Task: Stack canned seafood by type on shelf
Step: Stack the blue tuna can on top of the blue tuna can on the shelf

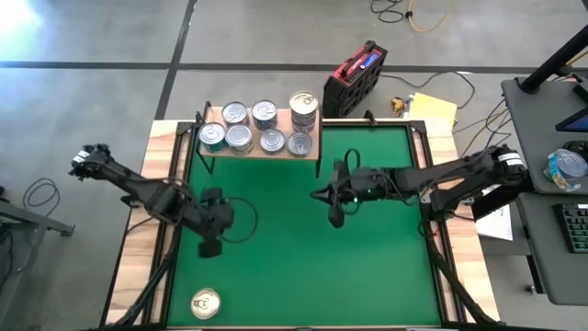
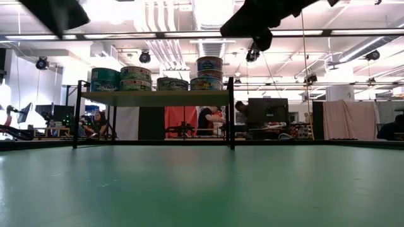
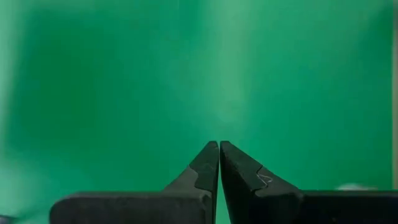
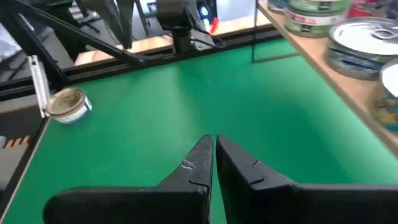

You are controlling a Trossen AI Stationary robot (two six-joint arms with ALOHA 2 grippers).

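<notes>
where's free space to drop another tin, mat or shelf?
Mat: bare between left gripper and right gripper, and on to the near right corner. One gold-topped tin sits near the front left edge. Shelf: crowded, tins in two rows plus a stack at its right end; little bare board.

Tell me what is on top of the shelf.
The shelf carries tins of canned seafood in two rows, with a taller stack at its right end. How many tins each pile holds cannot be seen from above, since the upper lids cover the rest.
</notes>
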